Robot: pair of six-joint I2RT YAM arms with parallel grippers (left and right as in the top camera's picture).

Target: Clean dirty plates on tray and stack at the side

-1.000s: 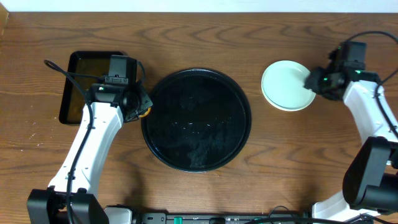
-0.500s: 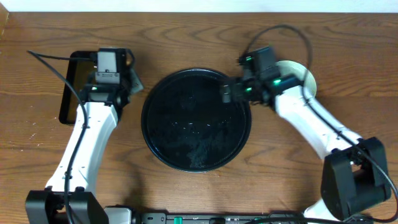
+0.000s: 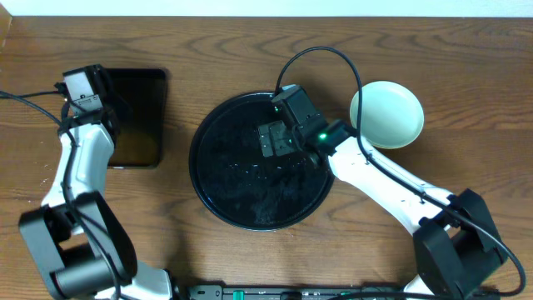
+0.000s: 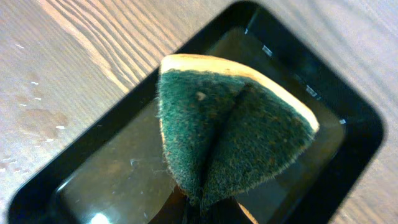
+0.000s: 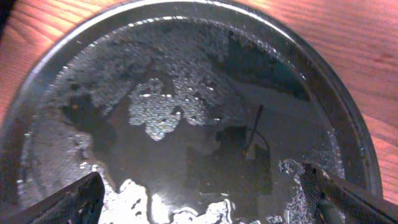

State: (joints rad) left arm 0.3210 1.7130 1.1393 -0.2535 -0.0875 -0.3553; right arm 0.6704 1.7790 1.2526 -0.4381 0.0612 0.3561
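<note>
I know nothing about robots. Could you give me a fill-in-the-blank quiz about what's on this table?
1. The folded green sponge is pinched by the ____ gripper.
2. Beneath that sponge lies a small black tray of ____ shape.
3. The large round black tray holds ____ plates, and the right gripper hovers open above it.
4. The pale mint round plate sits on the wooden table nearer the ____ arm.

Missing words: left; rectangular; no; right.

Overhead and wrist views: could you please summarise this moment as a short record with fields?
round tray: wet, no plates on it
plates: on the table, right of the round tray; mint one on top
left end effector: shut on sponge, above rectangular tray
right end effector: open, empty, above round tray
</note>
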